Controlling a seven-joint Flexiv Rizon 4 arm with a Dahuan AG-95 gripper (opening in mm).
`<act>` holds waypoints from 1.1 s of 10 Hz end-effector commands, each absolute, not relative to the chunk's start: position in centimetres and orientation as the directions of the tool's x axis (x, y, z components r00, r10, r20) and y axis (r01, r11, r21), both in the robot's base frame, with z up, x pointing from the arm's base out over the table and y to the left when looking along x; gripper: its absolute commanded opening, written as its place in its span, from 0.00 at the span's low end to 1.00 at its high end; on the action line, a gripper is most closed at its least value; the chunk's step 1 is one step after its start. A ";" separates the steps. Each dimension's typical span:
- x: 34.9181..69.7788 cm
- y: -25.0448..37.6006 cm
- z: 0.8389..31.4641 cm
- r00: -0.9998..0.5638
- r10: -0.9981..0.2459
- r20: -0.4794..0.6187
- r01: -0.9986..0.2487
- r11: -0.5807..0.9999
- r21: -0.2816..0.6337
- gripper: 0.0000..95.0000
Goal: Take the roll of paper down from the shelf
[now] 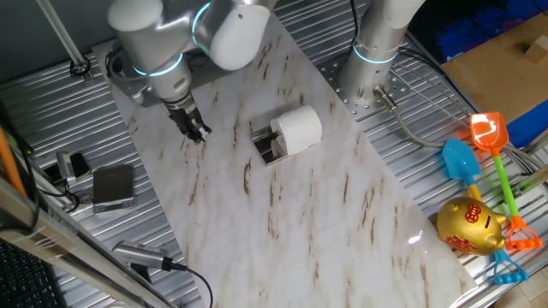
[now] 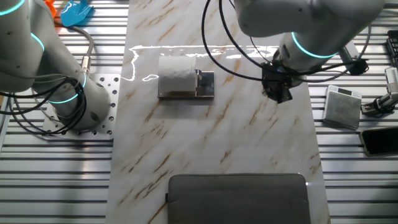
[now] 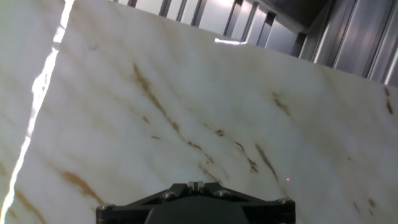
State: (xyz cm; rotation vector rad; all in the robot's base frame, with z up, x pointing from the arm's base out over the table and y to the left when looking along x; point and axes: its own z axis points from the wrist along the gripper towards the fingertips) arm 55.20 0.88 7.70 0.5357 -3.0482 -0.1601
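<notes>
The white roll of paper (image 1: 299, 128) lies on its side on the shelf (image 1: 266, 145), a small low dark rack with shiny metal edges, near the middle of the marble tabletop. In the other fixed view the roll (image 2: 177, 74) rests on the left part of the shelf (image 2: 206, 85). My gripper (image 1: 196, 129) hangs just above the marble, well to the left of the shelf; it also shows in the other fixed view (image 2: 278, 93), to the shelf's right. Its fingers are pressed together and hold nothing. The hand view shows bare marble, the gripper (image 3: 196, 185), and ribbed metal with part of a dark box at the top; the roll is out of that view.
A grey square box (image 1: 113, 186) and cables lie on the ribbed metal left of the marble. A second arm's base (image 1: 377, 60) stands at the back. Toys, a gold pig (image 1: 470, 226) and plastic shovels, lie at right. A large grey mat (image 2: 237, 198) covers the far marble edge.
</notes>
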 end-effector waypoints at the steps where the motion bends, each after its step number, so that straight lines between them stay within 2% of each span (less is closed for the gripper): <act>1: 54.9 0.9 7.9 -0.927 -0.374 0.025 -0.371 0.924 0.093 0.00; 9: 61.5 -6.1 6.7 -0.851 -0.525 0.024 -0.519 0.846 0.120 0.00; 11: 61.5 -6.1 6.6 -0.859 -0.508 0.057 -0.505 0.861 0.059 0.00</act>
